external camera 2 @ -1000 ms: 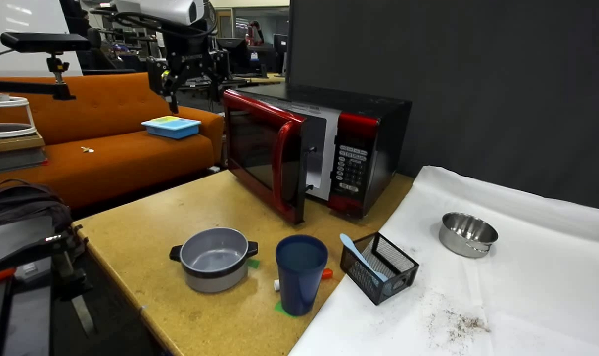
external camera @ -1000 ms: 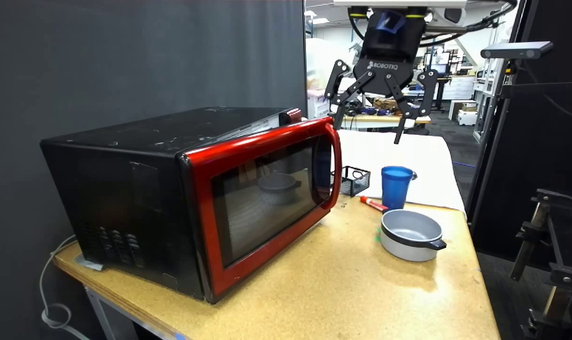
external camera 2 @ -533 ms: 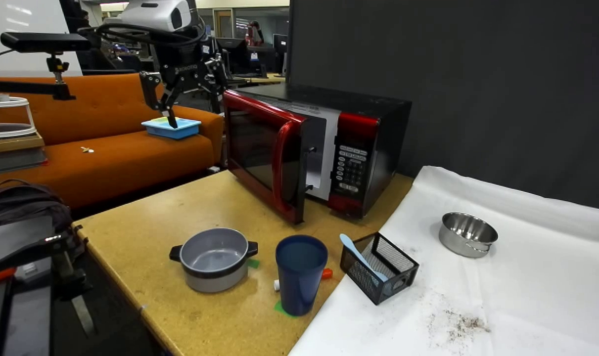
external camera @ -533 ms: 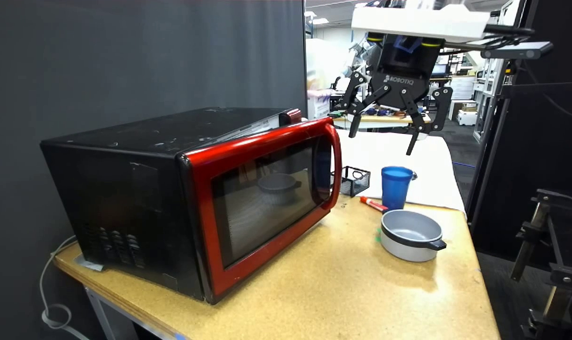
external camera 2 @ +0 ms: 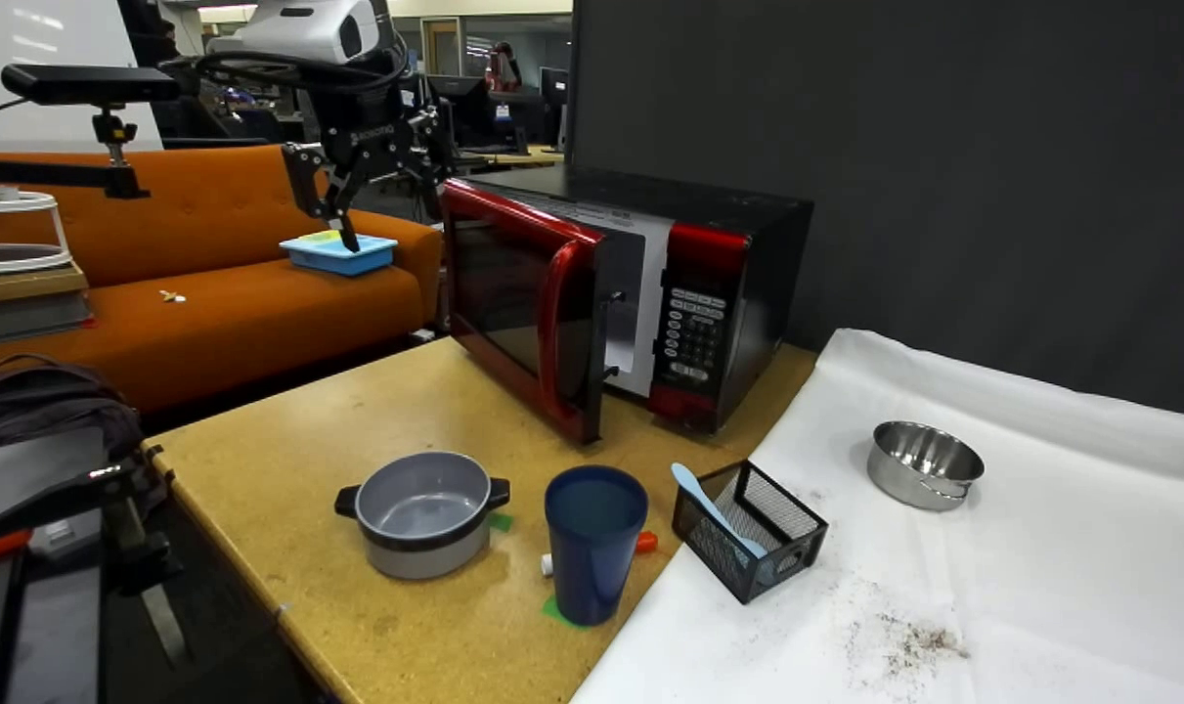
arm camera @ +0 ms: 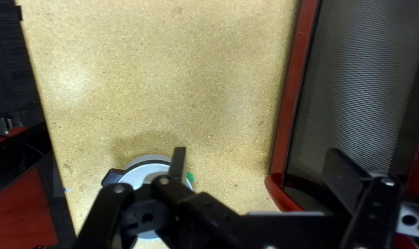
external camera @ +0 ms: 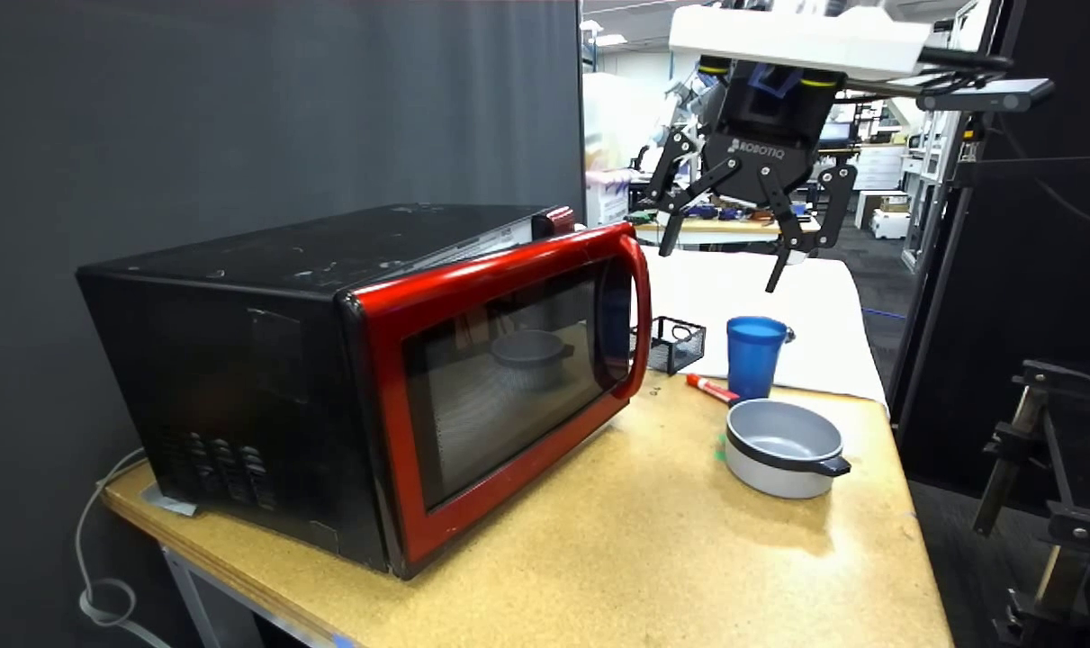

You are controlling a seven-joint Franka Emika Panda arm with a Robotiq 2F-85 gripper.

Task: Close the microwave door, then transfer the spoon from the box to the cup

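The Robotiq gripper point(external camera: 722, 256) hangs high above the particleboard tabletop point(external camera: 689, 558), its two fingers spread wide with nothing gripped. At the tabletop corner by the dark curtain point(external camera: 283, 117) sits the black microwave point(external camera: 238, 243); its red-framed microwave door point(external camera 2: 513, 293) is ajar, the handle side standing out from the control panel point(external camera 2: 694, 337). Nearer the opposite long edge is the grey two-handled pot point(external camera 2: 420, 528). The blue plastic cup point(external camera: 753, 364) stands upright near it, short of the edge of the white sheet point(external camera 2: 1090, 587), with a red-and-white marker point(external camera: 711, 389) lying next to it. At that sheet edge rests the black wire-mesh box point(external camera 2: 714, 546), and the light-blue spoon point(external camera 2: 704, 497) leans inside, one end over the rim. A stainless-steel bowl point(external camera 2: 904, 479) sits on the sheet, closer to the tabletop's curtain-side edge.
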